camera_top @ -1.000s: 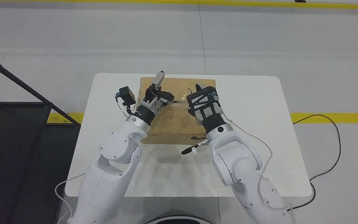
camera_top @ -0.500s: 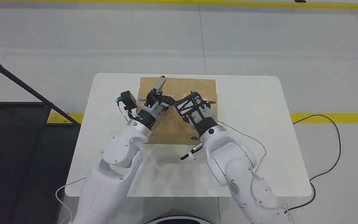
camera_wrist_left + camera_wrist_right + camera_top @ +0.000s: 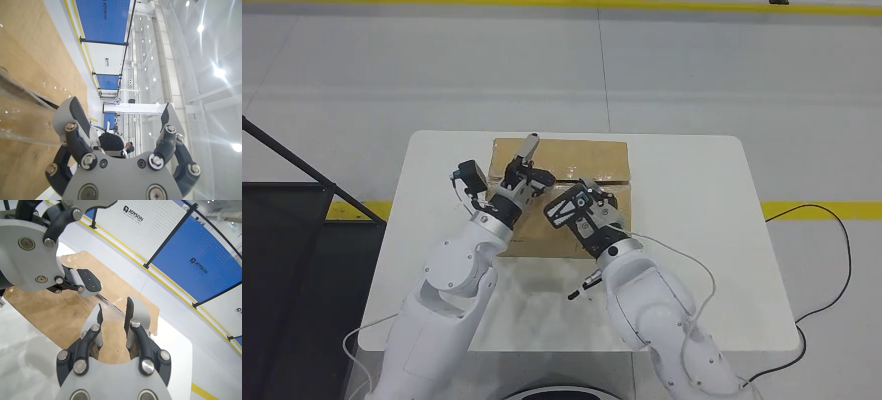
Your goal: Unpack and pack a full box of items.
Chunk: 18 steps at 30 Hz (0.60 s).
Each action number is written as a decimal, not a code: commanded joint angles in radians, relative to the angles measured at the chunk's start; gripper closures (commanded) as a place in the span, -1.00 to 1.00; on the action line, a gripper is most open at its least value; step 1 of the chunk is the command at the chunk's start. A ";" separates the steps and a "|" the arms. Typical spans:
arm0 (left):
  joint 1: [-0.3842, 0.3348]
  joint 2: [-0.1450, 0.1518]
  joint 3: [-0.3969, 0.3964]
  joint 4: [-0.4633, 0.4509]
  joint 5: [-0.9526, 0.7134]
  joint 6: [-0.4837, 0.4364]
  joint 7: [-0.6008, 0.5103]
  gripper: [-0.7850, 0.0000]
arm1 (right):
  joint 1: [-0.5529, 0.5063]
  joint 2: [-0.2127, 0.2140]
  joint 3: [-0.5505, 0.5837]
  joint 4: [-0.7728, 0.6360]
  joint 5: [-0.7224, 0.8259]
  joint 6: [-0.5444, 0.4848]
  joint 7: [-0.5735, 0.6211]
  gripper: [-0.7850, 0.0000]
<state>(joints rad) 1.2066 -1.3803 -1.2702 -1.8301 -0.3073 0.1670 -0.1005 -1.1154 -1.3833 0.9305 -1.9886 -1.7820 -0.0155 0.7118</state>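
A brown cardboard box [image 3: 592, 155] lies closed on the white table [image 3: 692, 200], with clear tape along its top seam [image 3: 113, 310]. My left gripper [image 3: 532, 165] is open over the left part of the box top, one finger [image 3: 530, 145] sticking up. In the left wrist view this gripper [image 3: 122, 113] has nothing between its pads, and the box [image 3: 28, 75] lies beside it. My right gripper [image 3: 560, 208] hovers over the middle of the box, close to the left one. It [image 3: 114, 311] stands open across the taped seam, with the left gripper's pad [image 3: 88, 283] just beyond.
Bare table surface lies to the right of the box and in front of it. A dark mat [image 3: 282, 280] lies on the floor left of the table, and a black cable [image 3: 827, 250] on the floor to the right.
My right gripper has swung left and nearer across the box top, turning toward the left gripper. The left gripper has shifted only slightly.
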 commanded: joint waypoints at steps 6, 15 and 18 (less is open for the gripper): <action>0.001 -0.001 -0.003 -0.003 -0.003 -0.004 0.000 -1.00 | 0.014 -0.012 -0.010 0.021 -0.044 0.017 0.045 0.49; 0.010 -0.002 -0.012 -0.017 -0.008 -0.009 0.000 -1.00 | 0.024 -0.027 0.000 0.021 -0.009 0.005 0.099 0.64; 0.026 0.000 -0.028 -0.042 -0.011 -0.015 -0.001 -1.00 | 0.019 -0.030 0.025 -0.007 0.033 0.017 0.084 0.57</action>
<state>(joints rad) 1.2266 -1.3809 -1.2918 -1.8621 -0.3174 0.1539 -0.1010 -1.0937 -1.4129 0.9455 -1.9853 -1.7668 -0.0017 0.8028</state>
